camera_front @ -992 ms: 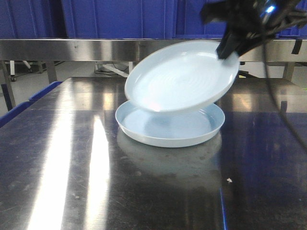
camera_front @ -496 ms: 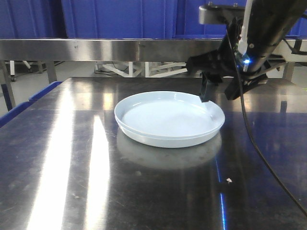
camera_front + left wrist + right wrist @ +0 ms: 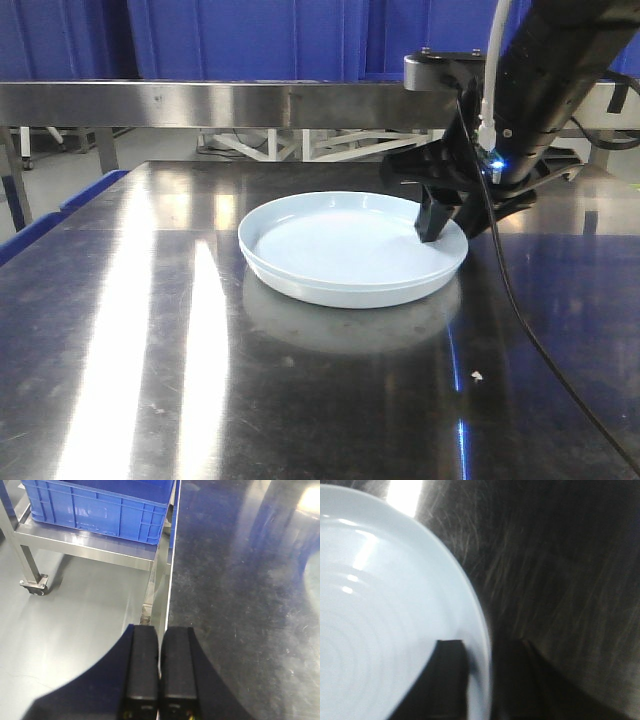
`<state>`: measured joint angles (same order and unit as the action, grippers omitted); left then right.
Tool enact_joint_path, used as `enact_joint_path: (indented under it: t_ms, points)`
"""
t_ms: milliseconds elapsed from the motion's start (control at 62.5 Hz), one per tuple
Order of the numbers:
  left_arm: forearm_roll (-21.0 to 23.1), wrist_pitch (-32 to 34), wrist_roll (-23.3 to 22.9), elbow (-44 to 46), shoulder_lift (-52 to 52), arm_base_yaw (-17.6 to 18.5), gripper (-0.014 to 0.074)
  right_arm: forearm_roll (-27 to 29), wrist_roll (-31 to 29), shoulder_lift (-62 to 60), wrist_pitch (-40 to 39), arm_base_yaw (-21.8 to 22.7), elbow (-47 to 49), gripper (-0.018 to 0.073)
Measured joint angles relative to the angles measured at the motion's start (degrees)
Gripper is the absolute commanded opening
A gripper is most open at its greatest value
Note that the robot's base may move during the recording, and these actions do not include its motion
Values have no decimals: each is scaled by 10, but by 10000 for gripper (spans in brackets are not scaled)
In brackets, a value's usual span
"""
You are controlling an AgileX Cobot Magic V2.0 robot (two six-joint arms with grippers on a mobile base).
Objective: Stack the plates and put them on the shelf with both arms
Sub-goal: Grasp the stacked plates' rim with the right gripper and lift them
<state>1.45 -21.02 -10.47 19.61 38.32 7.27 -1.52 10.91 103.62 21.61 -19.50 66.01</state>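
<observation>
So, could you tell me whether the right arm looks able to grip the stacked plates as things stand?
Probably yes: the right gripper is open astride the rim of the plates, one finger inside, one outside over the table, with nothing else between them.

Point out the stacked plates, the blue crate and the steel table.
plates [image 3: 345, 245], front view, inner floor of the top plate.
blue crate [image 3: 100, 510], left wrist view, its ribbed side wall.
table [image 3: 150, 350], front view, bare steel surface left of the plates.
</observation>
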Motion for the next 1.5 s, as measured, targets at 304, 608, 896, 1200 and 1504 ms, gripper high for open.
enact_joint_path:
  t_ms: [304,608,896,1200,1504]
  points:
    - [0,0,0,0,0,0,97,0,1,-74,-19,1,-1,24]
    - [0,0,0,0,0,0,97,-15,-1,-248,-22,74,-27,24]
    - [0,0,0,0,0,0,97,-19,-1,-425,-17,180,-148,24]
    - [0,0,0,0,0,0,97,-19,-1,-627,-12,214,-328,24]
    - [0,0,0,0,0,0,97,-19,-1,-785,-11,227,-456,24]
